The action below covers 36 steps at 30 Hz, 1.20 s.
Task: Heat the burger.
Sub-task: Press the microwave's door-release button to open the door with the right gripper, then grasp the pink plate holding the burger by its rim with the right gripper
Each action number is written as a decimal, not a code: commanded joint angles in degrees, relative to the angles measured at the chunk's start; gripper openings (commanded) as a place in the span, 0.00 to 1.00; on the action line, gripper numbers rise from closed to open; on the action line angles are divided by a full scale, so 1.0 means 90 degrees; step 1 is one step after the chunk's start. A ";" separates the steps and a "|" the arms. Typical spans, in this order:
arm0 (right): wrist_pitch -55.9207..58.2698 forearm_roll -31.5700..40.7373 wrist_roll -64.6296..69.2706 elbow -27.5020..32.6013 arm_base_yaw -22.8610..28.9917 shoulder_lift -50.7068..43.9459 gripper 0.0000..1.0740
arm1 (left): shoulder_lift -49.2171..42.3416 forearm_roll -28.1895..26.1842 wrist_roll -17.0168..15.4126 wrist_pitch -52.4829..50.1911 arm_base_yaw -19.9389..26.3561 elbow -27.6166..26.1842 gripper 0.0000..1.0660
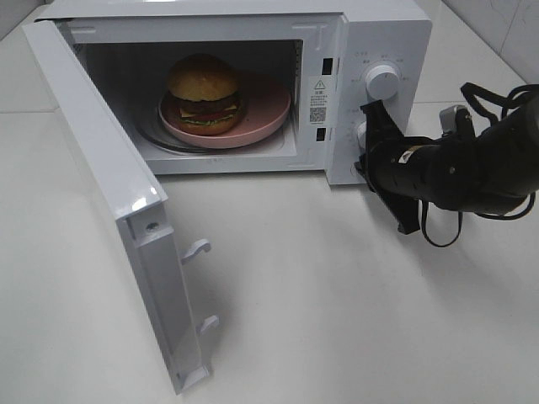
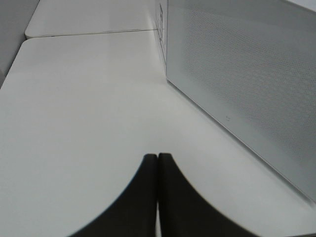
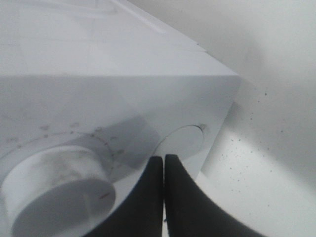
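Observation:
The burger (image 1: 205,93), with a golden bun, dark patty, cheese and lettuce, sits on a pink plate (image 1: 271,111) inside the white microwave (image 1: 387,34). The microwave door (image 1: 109,194) stands wide open to the left. My right gripper (image 1: 368,128) is at the control panel, just below the upper knob (image 1: 382,82). In the right wrist view its fingers (image 3: 155,197) are pressed together, and the gripper (image 3: 163,159) is beside a white dial (image 3: 59,195), holding nothing. My left gripper (image 2: 158,157) is shut and empty above the table, next to the microwave's open door.
The open door reaches far toward the table's front left, its two latch hooks (image 1: 196,248) pointing right. The white table (image 1: 337,320) spreads in front of the microwave. The right arm's black body and cables (image 1: 472,168) sit at the right edge.

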 commanded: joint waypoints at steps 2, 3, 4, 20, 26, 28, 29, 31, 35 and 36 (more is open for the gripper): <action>-0.0503 -0.0248 -0.0115 0.0579 0.0013 -0.0407 0.00 | -0.0115 -0.0025 -0.0006 -0.0057 0.0013 0.0019 0.00; -0.0503 -0.0248 -0.0115 0.0579 0.0013 -0.0407 0.00 | -0.0115 -0.0025 -0.0006 -0.0057 0.0013 0.0019 0.00; -0.0586 -0.0388 -0.0121 0.0783 0.0013 -0.0516 0.00 | -0.0115 -0.0025 -0.0006 -0.0057 0.0013 0.0019 0.00; -0.1833 -0.3565 -0.2801 0.1146 0.0013 -0.0592 0.01 | -0.0115 -0.0025 -0.0006 -0.0057 0.0013 0.0019 0.00; -0.1789 -0.3934 -0.4354 0.1146 0.0013 -0.0592 0.02 | -0.0115 -0.0025 -0.0006 -0.0057 0.0013 0.0019 0.00; -0.1592 -0.4011 -0.4991 0.1146 0.0013 -0.0688 0.02 | -0.0115 -0.0025 -0.0006 -0.0057 0.0013 0.0019 0.00; -0.1592 -0.4011 -0.4991 0.1146 0.0013 -0.0688 0.02 | -0.0115 -0.0025 -0.0006 -0.0057 0.0013 0.0019 0.00; -0.1089 -0.4030 -0.5201 0.1146 0.0013 -0.0815 0.03 | -0.0115 -0.0025 -0.0006 -0.0057 0.0013 0.0019 0.00; -0.0350 -0.4170 -0.5278 0.1082 0.0013 -0.0999 0.03 | -0.0115 -0.0025 -0.0006 -0.0057 0.0013 0.0019 0.00; 0.0255 -0.4374 -0.5208 0.1012 0.0013 -0.1120 0.03 | -0.0115 -0.0025 -0.0006 -0.0057 0.0013 0.0019 0.00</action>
